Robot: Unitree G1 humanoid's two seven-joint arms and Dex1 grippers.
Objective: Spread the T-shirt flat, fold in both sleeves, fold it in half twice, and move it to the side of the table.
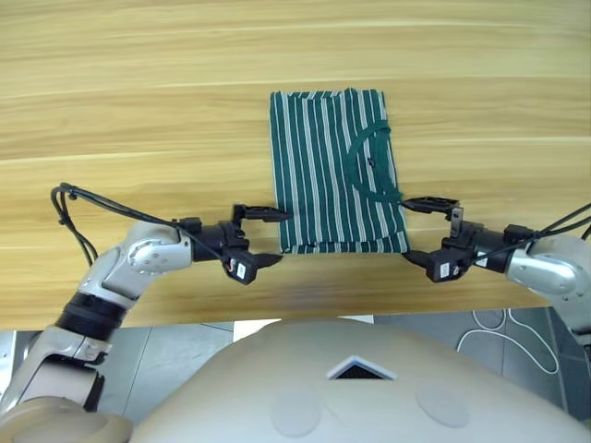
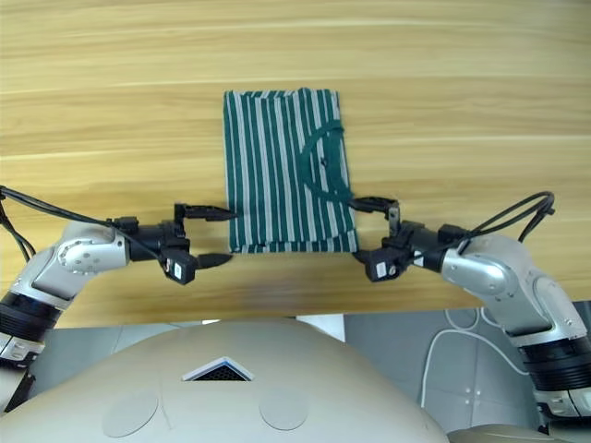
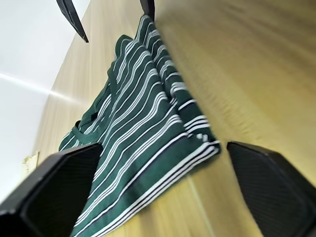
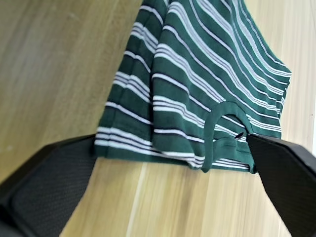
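The green T-shirt with white stripes (image 1: 334, 171) lies folded into a narrow rectangle on the wooden table (image 1: 138, 120), its collar showing on the right half. My left gripper (image 1: 271, 237) is open at the shirt's near left corner, its fingers apart and holding nothing. At the near right corner my right gripper (image 1: 423, 233) is also open, with nothing between its fingers. The left wrist view has the shirt's (image 3: 143, 143) near edge between the fingers (image 3: 54, 187). In the right wrist view the shirt (image 4: 197, 94) lies just past the fingers (image 4: 44, 187).
The table's near edge (image 1: 305, 314) runs just below both grippers. Bare wood stretches to the left, right and far side of the shirt. Cables (image 1: 517, 341) lie on the floor at the lower right.
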